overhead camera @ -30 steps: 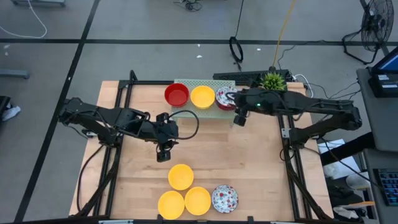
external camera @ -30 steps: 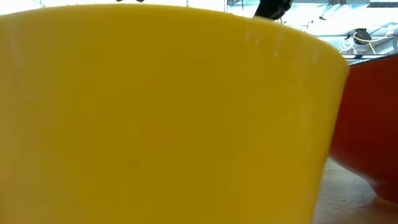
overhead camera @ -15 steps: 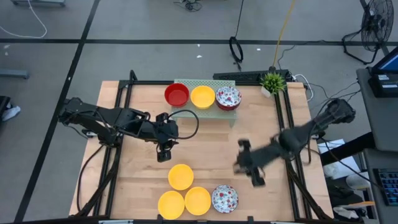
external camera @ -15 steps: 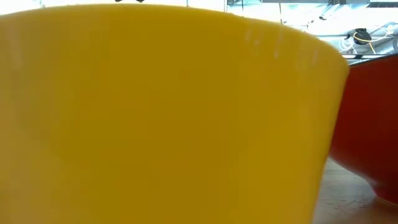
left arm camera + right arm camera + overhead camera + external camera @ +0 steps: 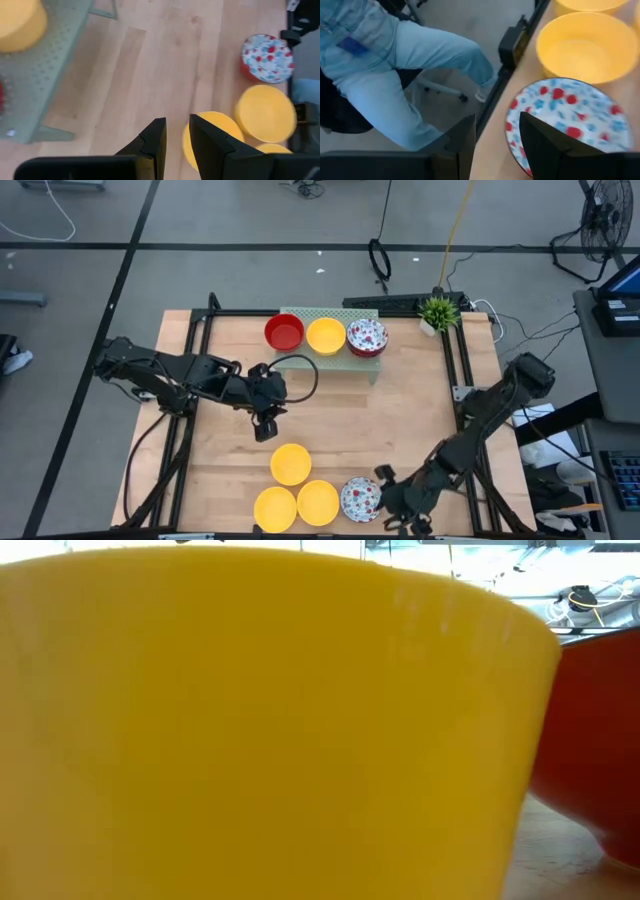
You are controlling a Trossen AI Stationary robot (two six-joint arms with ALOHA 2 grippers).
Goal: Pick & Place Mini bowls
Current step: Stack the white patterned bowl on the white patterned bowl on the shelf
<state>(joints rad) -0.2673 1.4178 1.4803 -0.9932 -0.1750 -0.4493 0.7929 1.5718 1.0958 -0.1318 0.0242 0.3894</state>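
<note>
On the pale green rack (image 5: 330, 352) at the far edge sit a red bowl (image 5: 284, 332), a yellow bowl (image 5: 326, 335) and a speckled bowl (image 5: 367, 337). Near the near edge stand three yellow bowls (image 5: 290, 463) (image 5: 275, 508) (image 5: 318, 502) and a speckled bowl (image 5: 361, 498) (image 5: 570, 120). My right gripper (image 5: 388, 492) (image 5: 497, 132) is open at that speckled bowl's near-right rim. One finger stands over the bowl and the other stands over the table beside it. My left gripper (image 5: 265, 426) (image 5: 177, 132) hangs slightly open over bare wood at mid-table. My right gripper comes at the near speckled bowl's rim (image 5: 517, 130) slanting from the table's right and far side. One finger (image 5: 540, 142) overlaps the rim in the wrist view. Whether it touches the bowl I cannot tell.
A yellow bowl (image 5: 270, 720) fills the low view, with a red wall (image 5: 595, 740) beside it. A small green plant (image 5: 438, 310) stands at the far right corner. A person's legs in jeans (image 5: 395, 65) are just beyond the near table edge. Bare wood lies between the rack and the near bowls.
My right arm has swung fast from the speckled bowl on the rack across the table's right side to the near edge. It has come down beside the near speckled bowl. The bowls and my left arm have kept still.
</note>
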